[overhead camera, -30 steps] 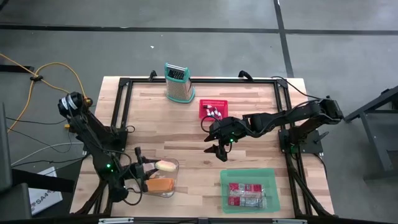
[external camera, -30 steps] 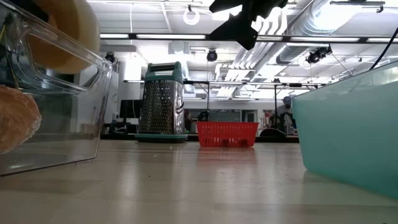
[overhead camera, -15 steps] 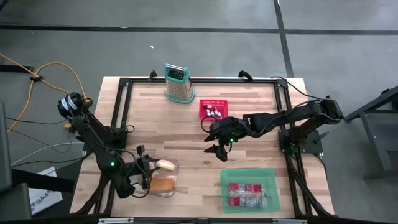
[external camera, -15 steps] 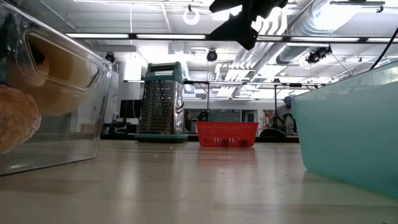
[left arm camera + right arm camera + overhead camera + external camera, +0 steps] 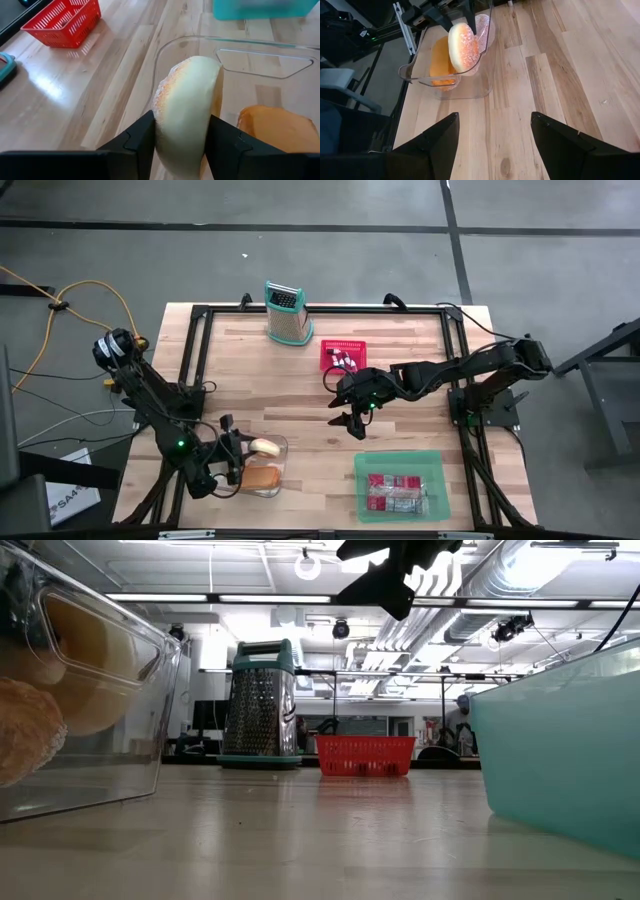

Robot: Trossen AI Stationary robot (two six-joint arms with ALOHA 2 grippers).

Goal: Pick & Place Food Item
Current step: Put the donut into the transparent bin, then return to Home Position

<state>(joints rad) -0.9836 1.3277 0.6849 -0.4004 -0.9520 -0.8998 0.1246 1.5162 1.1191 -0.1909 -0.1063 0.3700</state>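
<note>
I've brought the left gripper [image 5: 180, 145] lower over the clear plastic tub [image 5: 276, 442] than it was a second ago, when the bun rode above the rim; in the low view the pale round now sits behind the tub's wall instead of over it. My read is that the placing step is nearly done and only the letting go remains. The fingers [image 5: 135, 142] have eased a touch but still press on both flat sides of the bun [image 5: 186, 117], so it is clamped, not dropped.

The bun is a pale, floury round with a lightly toasted, crumbly edge, held on edge inside the tub, just beside a darker orange-brown bread piece [image 5: 277, 127] already lying in the tub. It looks soft enough to dent under pressure.

The right gripper [image 5: 350, 423] hasn't moved: it hangs above bare table well away from the tub, between the tub and the red basket [image 5: 343, 355], jaws apart and holding nothing.
</note>
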